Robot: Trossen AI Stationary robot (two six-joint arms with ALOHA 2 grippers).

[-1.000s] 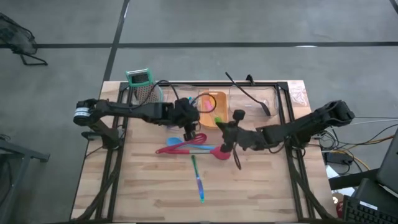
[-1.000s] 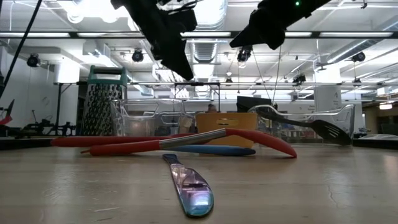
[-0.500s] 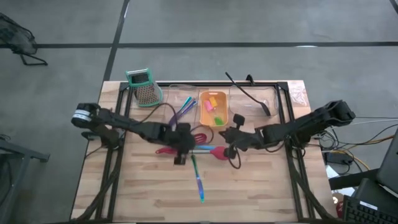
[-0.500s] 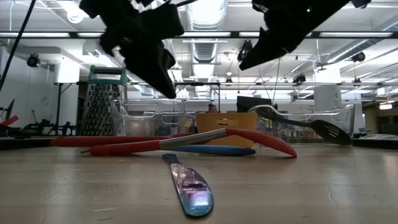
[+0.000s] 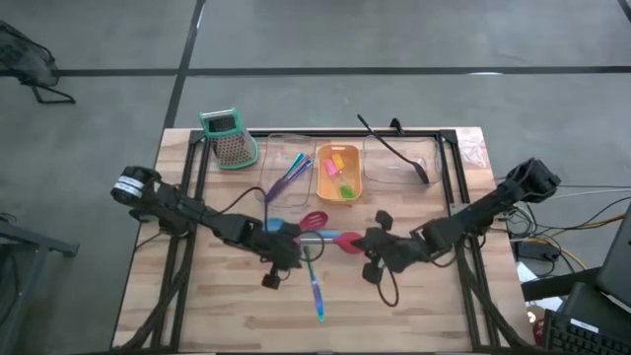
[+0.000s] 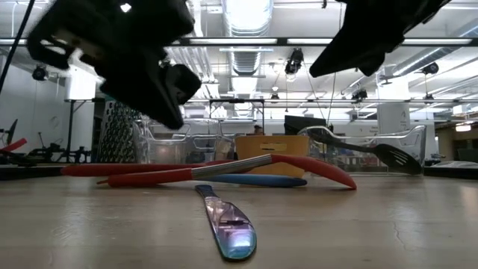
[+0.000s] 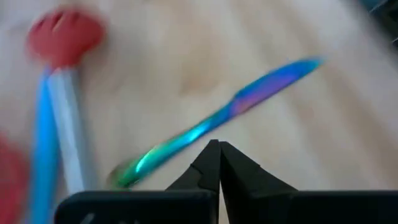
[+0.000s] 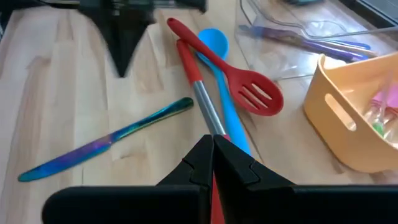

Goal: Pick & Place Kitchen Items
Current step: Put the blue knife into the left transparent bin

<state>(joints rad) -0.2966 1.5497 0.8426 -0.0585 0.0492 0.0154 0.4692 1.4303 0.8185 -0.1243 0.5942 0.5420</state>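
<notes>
**Both grippers closed and empty above the loose utensils**

The left gripper (image 7: 219, 163) hangs over the wooden table (image 5: 227, 306), near the handle end of the iridescent blue-green metal knife (image 7: 217, 115). Its fingertips are pressed together with nothing between them.

The right gripper (image 8: 212, 154) is poised above the grey-handled red spatula (image 8: 202, 99), fingertips likewise together and empty.

The knife lies flat on the table toward the front. Just behind it, the red slotted spoon (image 8: 249, 93), the blue spoon (image 8: 214, 46) and the grey-handled spatula lie crossed in one cluster at mid-table.

Along the rear edge, the clear rectangular tray (image 5: 274, 168) holds thin blue and purple sticks (image 5: 293, 170). The orange rectangular tray (image 5: 322, 177) beside it holds small pink, orange and green pieces (image 5: 340, 170). A second clear tray (image 5: 439, 168) carries the long black spoon (image 5: 392, 148). The teal-topped metal grater (image 5: 227, 138) stands at the rear left corner.
</notes>
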